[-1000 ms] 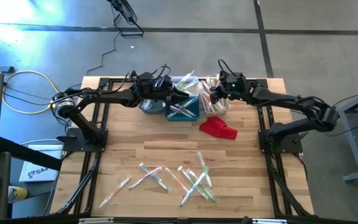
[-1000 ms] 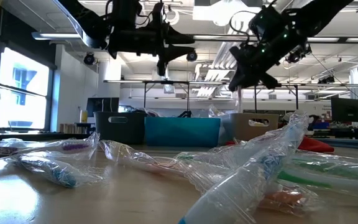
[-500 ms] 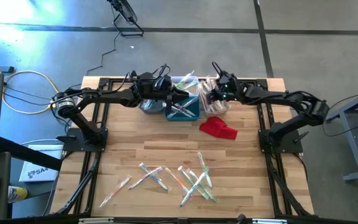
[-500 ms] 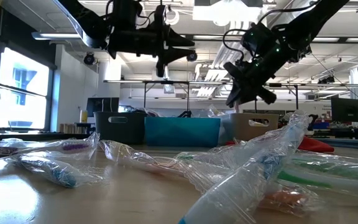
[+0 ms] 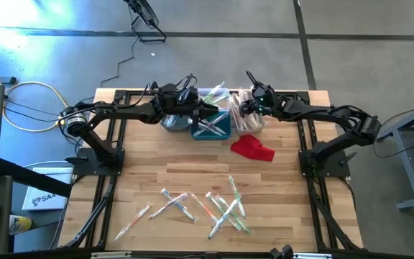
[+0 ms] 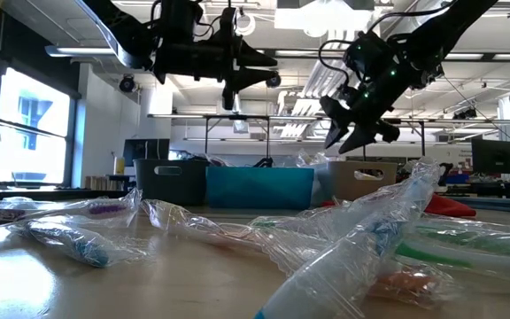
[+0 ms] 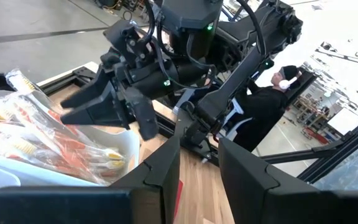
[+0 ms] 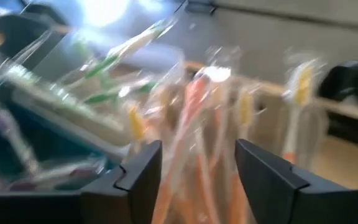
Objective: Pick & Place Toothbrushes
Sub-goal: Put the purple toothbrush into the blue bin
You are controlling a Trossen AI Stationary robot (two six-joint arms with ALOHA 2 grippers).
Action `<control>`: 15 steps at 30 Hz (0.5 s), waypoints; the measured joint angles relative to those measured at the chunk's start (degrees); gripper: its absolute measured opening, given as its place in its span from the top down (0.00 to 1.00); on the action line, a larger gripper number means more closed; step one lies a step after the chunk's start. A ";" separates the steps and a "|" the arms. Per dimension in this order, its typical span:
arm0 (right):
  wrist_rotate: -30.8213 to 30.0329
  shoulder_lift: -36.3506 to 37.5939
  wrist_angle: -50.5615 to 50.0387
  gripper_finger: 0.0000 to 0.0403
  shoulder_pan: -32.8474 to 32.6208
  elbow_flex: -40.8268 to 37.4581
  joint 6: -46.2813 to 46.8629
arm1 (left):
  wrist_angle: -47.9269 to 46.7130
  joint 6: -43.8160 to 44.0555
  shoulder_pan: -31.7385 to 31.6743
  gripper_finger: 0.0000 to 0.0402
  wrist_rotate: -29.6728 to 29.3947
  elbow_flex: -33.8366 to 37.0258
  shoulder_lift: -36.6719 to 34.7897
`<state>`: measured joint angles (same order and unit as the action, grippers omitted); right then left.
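Note:
Several wrapped toothbrushes [image 5: 221, 205] lie loose on the near half of the wooden table. More stand and lie in the teal bin [image 5: 213, 126] and in the white bin [image 5: 250, 122], where orange-handled ones [image 8: 194, 118] show. My right gripper [image 5: 239, 109] hangs open just above the white bin, tipped downward, with nothing between its fingers [image 8: 135, 180]. My left gripper [image 5: 207, 108] hovers level above the teal bin, high over the table [image 6: 271, 71], its fingers [image 7: 166, 168] apart with nothing between them.
A grey bin [image 5: 175, 124] stands left of the teal one at the table's far edge. A red cloth [image 5: 252, 149] lies just in front of the white bin. A person [image 7: 272, 99] sits beyond the table. Bare wood lies between the bins and the loose toothbrushes.
My right gripper has sunk a little toward the white bin, shifted slightly toward the table's left, and opened its fingers partway. My left gripper has kept still.

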<state>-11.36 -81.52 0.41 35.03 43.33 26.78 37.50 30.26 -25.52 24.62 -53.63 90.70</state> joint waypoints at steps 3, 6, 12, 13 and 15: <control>-2.46 0.09 1.18 0.49 0.02 0.00 -0.21 | 0.00 0.00 0.00 0.73 -0.04 0.00 0.00; 0.83 0.63 2.35 0.49 0.05 0.00 -0.15 | 0.00 0.00 0.00 0.73 -0.07 0.00 0.00; 9.94 4.99 4.20 0.54 -0.41 0.00 0.49 | -0.15 0.00 0.00 0.73 -0.07 0.00 0.00; 10.85 5.88 4.65 0.56 -0.62 0.00 0.47 | -0.17 0.00 0.00 0.73 -0.07 0.00 0.00; 12.30 7.94 4.66 0.58 -0.92 0.00 0.14 | -0.18 0.00 0.00 0.73 -0.05 0.00 0.00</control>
<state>0.93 -73.58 5.07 34.11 43.33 26.92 37.32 30.26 -25.52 24.57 -53.63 90.70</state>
